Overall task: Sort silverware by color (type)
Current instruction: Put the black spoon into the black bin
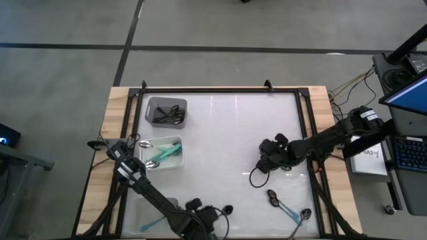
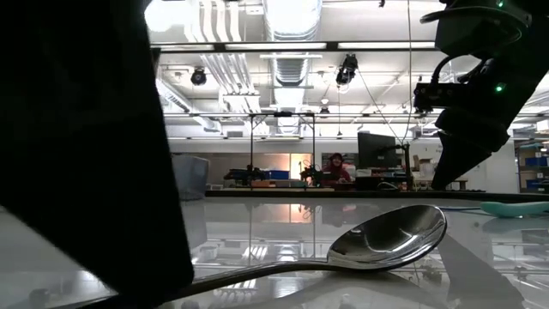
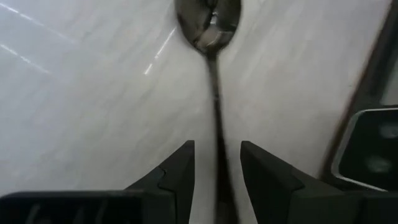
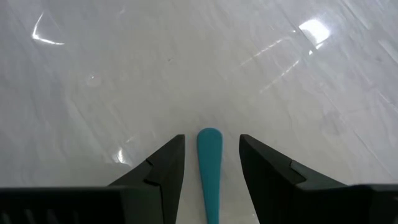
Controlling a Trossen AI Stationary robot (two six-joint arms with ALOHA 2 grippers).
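Tabletop first: the broad white table [image 1: 227, 127] carries the whole job, and both dark arms are down on it. The left arm reaches to the near edge and the right arm comes in from its own side. Along the left side sit the sorting targets. The grey rectangular bin [image 1: 167, 101] already holds all-black spoons and the clear rectangular bin [image 1: 179, 152] holds teal-handled ones, so each type looks to have its own box. Now the left gripper [image 3: 217, 146]: its fingers are spread, straddling the thin handle of a dark-handled spoon with a glossy bowl [image 3: 213, 74]. That spoon lies flat on the table near the front edge, and there is a clear gap on both sides, so nothing is pinched. That lineup along the handle looks like the setup for a clean grab across the narrow part. The right gripper [image 4: 211, 140] matches it over mid-table, with its pincer parted around the tip of a teal spoon handle [image 4: 209, 168] that also rests free on the surface. Two more loose teal-handled spoons [image 1: 275, 198] wait near the right front corner, so I'd judge the sorting well along but not finished.
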